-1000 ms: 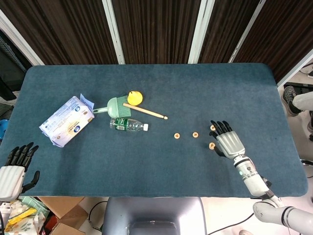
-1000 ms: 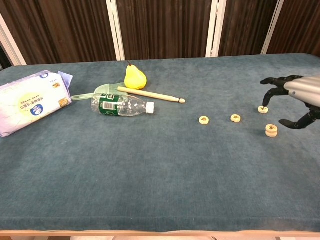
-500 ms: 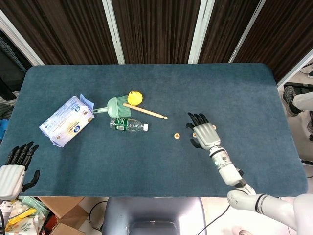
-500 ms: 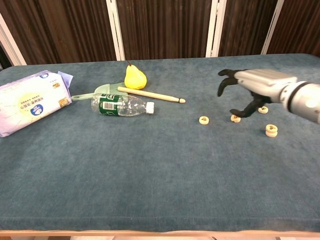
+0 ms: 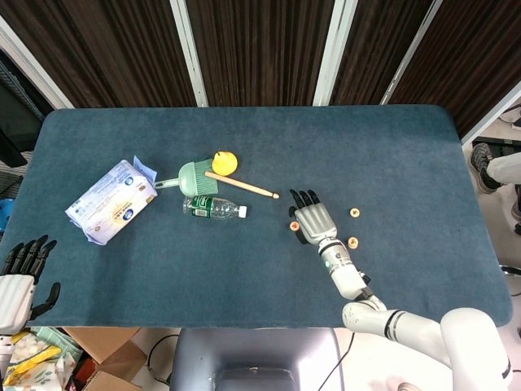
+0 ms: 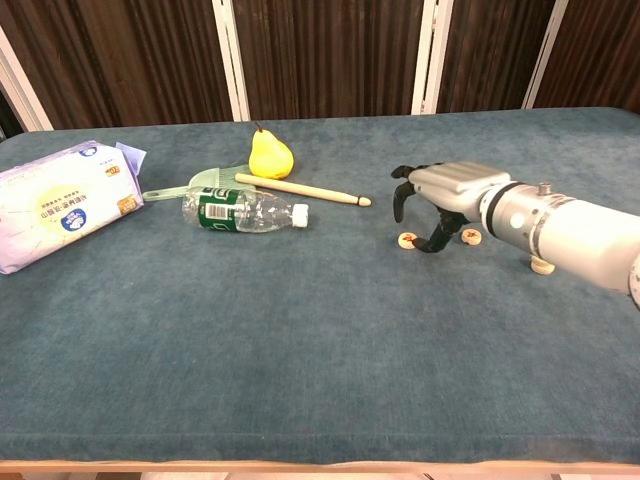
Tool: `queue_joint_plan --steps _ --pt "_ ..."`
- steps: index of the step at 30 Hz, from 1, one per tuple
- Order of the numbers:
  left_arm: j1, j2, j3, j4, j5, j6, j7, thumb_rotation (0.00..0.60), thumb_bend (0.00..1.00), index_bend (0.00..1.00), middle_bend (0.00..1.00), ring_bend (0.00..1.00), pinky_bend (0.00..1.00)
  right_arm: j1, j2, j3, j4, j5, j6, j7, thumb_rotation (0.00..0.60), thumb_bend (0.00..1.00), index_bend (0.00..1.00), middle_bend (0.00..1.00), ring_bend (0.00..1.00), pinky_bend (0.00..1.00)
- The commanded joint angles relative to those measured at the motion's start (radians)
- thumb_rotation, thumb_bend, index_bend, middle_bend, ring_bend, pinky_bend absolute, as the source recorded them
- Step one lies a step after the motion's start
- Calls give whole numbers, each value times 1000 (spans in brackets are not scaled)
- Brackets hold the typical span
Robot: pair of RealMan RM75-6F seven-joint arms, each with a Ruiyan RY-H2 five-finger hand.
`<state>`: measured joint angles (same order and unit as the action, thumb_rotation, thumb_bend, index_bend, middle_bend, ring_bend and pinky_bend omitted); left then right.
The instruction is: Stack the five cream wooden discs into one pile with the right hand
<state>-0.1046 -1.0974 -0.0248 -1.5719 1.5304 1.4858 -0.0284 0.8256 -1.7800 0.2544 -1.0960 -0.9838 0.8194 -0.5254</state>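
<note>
A: Where the head view looks down, what lies under it?

B: A table point(image 5: 244, 147) in teal cloth, dark slatted panels with white strips behind, boxes on the floor at lower left. On the cloth: a wipes pack point(image 5: 111, 201), a green brush point(image 5: 194, 177), a pear point(image 5: 224, 161), a stick point(image 5: 241, 185), a bottle point(image 5: 213, 208).

A: And the discs?

B: One disc point(image 5: 295, 226) touches the right hand point(image 5: 314, 221) at its left edge; two more point(image 5: 355, 213) point(image 5: 352, 241) lie apart to its right. The fingers are spread, holding nothing. The left hand point(image 5: 18, 275) hangs off the table's corner, fingers loose and empty.

A: The chest view?

B: Same cloth point(image 6: 250, 330), same panels. The right hand point(image 6: 432, 200) arches over a disc point(image 6: 407, 240), fingertips down around it, not closed on it. Another disc point(image 6: 469, 236) sits just behind, one point(image 6: 542, 265) shows under the forearm.
</note>
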Motion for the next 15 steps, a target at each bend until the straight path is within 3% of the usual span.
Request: queue_joint_plan --steps 1,15 --pt "1 1 0 0 -2 1 -1 600 482 0 0 0 0 11 -20 -4 25 7 -1 -7 600 485 499 8 0 0" --pt "6 4 0 3 4 9 -12 600 483 0 0 0 0 26 -45 -16 76 27 0 -18 600 485 550 11 0 0"
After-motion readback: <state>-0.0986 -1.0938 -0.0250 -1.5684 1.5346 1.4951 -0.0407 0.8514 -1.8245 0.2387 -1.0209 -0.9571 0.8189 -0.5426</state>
